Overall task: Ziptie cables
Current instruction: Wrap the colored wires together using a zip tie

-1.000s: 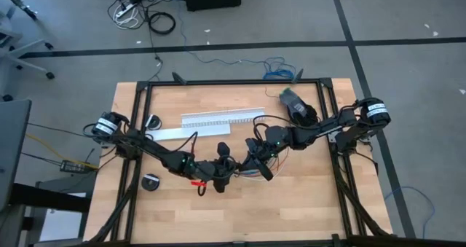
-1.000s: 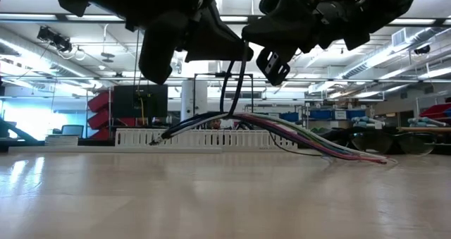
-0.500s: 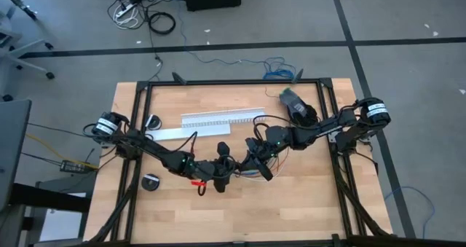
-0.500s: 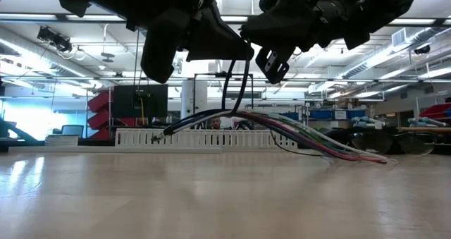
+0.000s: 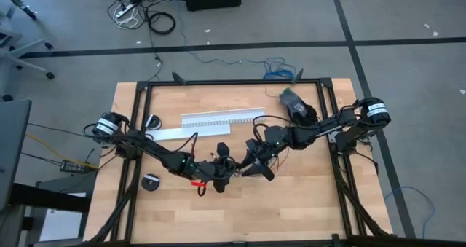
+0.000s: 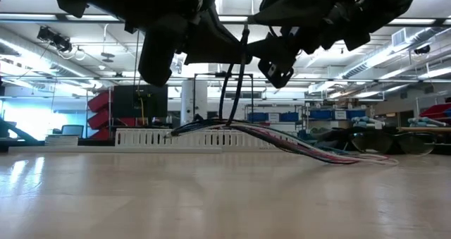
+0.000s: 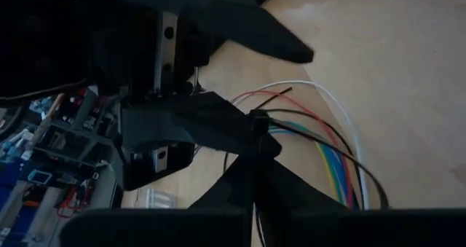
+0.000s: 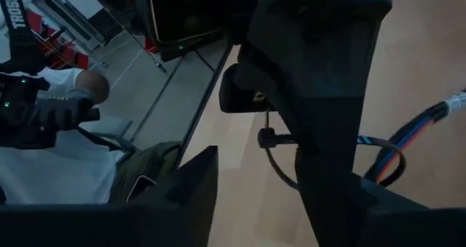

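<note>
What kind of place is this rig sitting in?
Probably a robotics lab or workshop. The low view shows a big hall with strip lights and shelves of blue bins; from above, a wooden table on a grey floor with loose cords.

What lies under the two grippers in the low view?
The cables sag onto the table under the left gripper and right gripper. The ziptie loops around them; its upper end is hidden.
</note>
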